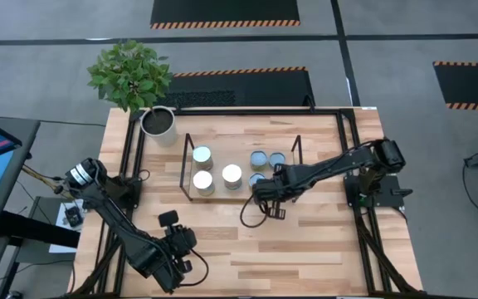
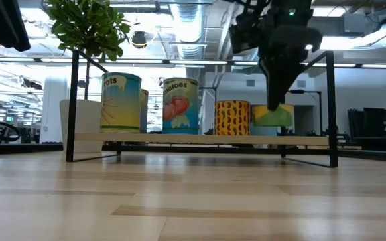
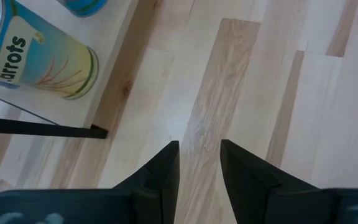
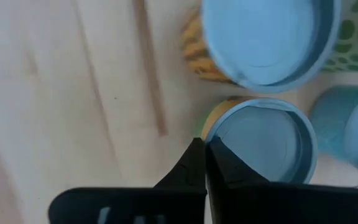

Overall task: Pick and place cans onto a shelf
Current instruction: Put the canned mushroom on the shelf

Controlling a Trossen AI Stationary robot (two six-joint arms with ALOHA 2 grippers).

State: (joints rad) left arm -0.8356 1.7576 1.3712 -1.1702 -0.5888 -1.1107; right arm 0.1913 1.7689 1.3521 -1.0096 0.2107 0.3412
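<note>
The light-wood shelf point(image 1: 239, 145) with black wire ends stands at the table's middle, and several cans stand on it. White-topped cans point(image 1: 202, 181) are on its left half and pale-blue-topped cans point(image 1: 258, 159) on its right half. My right gripper point(image 4: 205, 152) is shut. It stands at the near side of a blue-topped can point(image 4: 263, 140) on the shelf's right half, and it also shows in the low view point(image 2: 275, 94). My left gripper point(image 3: 199, 155) is open and empty over bare table, near the shelf's left near corner, by the carrots can point(image 3: 36, 56). My right gripper's shut fingers point(image 4: 219, 165) point down from above at the near side of the blue-topped can, just below its top rim point(image 4: 211, 132). I cannot tell whether they touch the can. In the low view the can point(image 2: 271, 115) shows below the gripper, slightly tilted.
A white plant pot point(image 1: 158, 122) with a leafy plant stands at the table's far left corner, beside the shelf. Black rails point(image 1: 345, 149) run along the table's left, right and far sides. Bare wood point(image 1: 305, 249) lies between the shelf and the near edge.
</note>
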